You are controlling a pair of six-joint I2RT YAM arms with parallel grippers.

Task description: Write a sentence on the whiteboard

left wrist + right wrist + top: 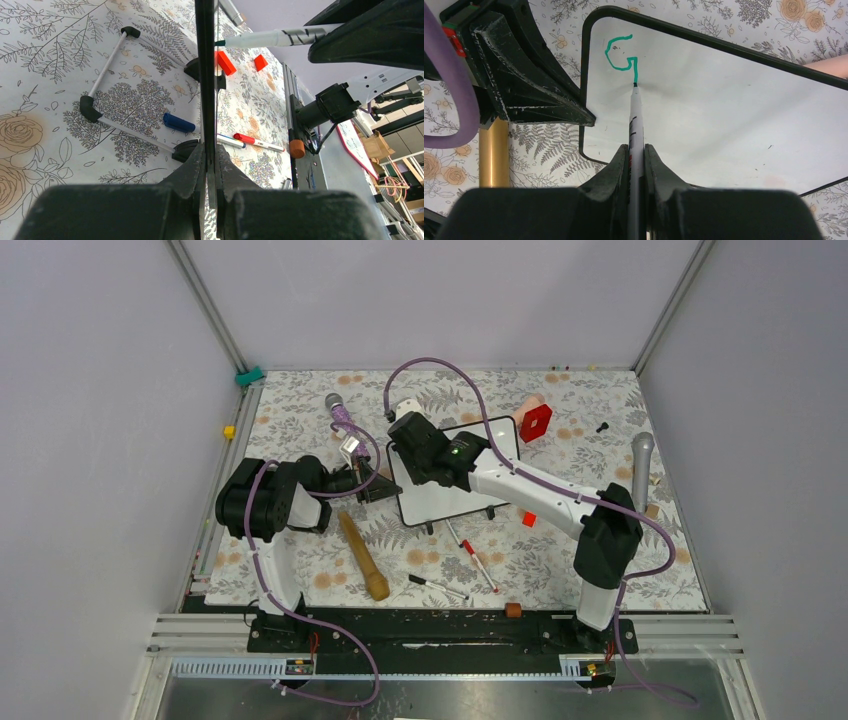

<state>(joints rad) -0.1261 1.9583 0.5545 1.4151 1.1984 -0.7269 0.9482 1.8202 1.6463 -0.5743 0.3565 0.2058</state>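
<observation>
My right tool (636,148) pinches the marker (635,120), its tip touching the board (724,100) at the foot of a green G (619,67). Bare white runs along the board's long axis, away from my left tool (207,160), which is clamped on the board's edge at mid-desk (290,425).
</observation>
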